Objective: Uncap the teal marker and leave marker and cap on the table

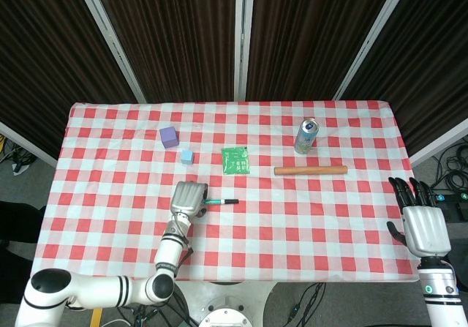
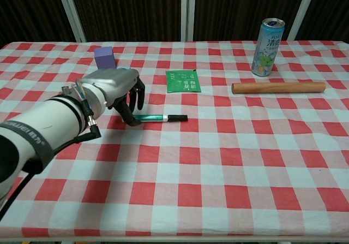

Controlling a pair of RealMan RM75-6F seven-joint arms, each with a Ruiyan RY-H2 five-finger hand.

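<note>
Covering teal marker rear end, left robot hand fingers curled; actual grip unclear.

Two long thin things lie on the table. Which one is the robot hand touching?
The teal marker with the black cap; the left robot hand rests on its end. The wooden rod lies far off, untouched, by the can.

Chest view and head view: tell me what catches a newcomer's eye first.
The left hand dominates the chest view, its fingers at the end of the teal marker opposite its black cap, near the table's middle. Behind stand a tall drink can and a wooden rod, far right.
</note>
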